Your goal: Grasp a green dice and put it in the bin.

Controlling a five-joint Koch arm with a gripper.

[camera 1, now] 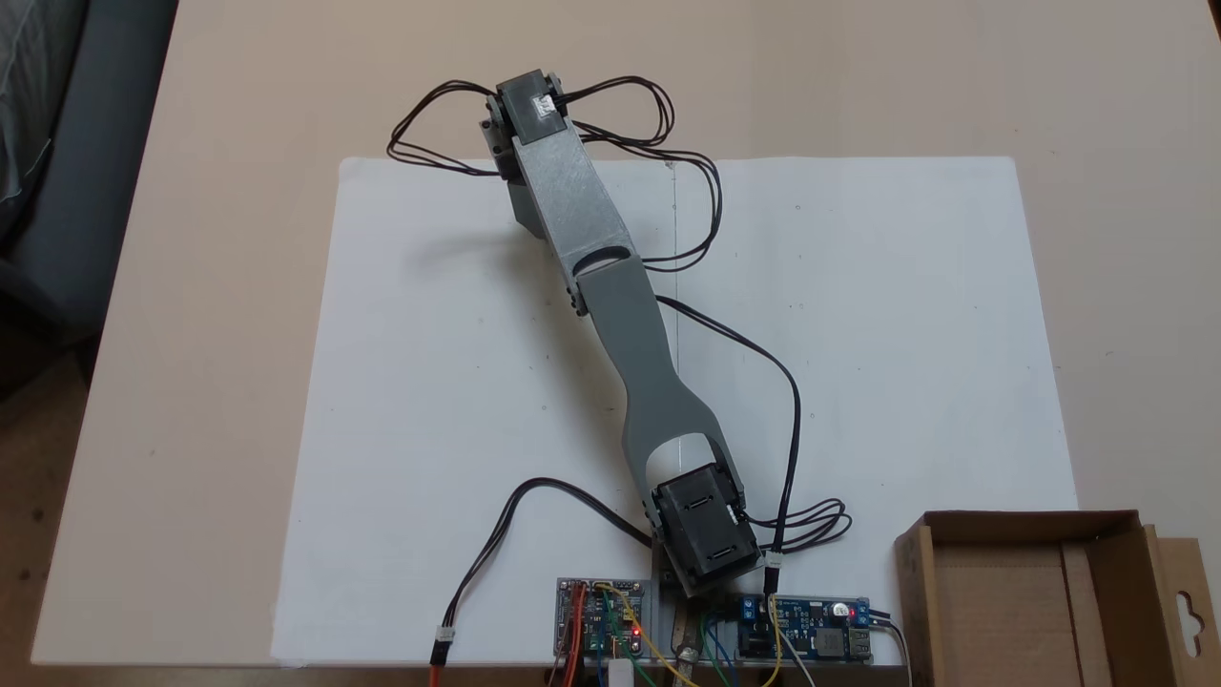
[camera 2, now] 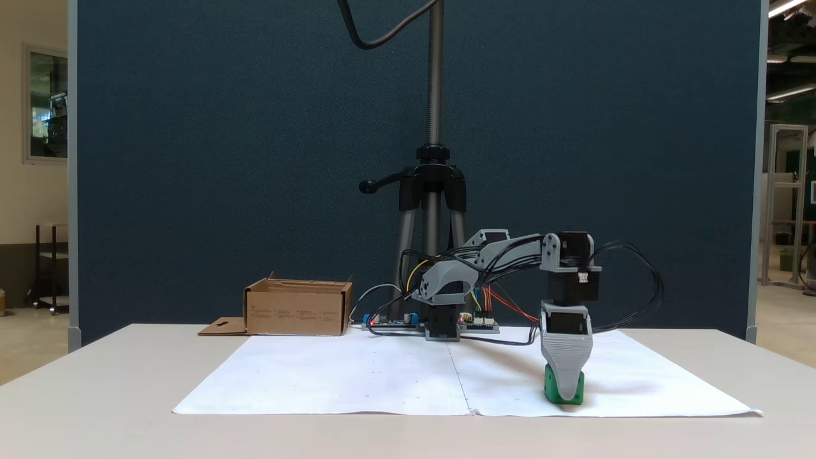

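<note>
Arm (camera 1: pixel 610 286) stretched low across the table, wrist bent down, fingers (camera 2: pixel 565 376) pointing downward.

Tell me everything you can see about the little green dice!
The green dice is a small, bright green cube that looks like plastic, with rounded corners. In a fixed view from the front it sits on the white paper, near the paper's front edge on the right, far from the cardboard bin. The gray gripper points down over it and covers its top middle, so green shows on both sides and below the tip. Its pips are too small to make out.
</note>
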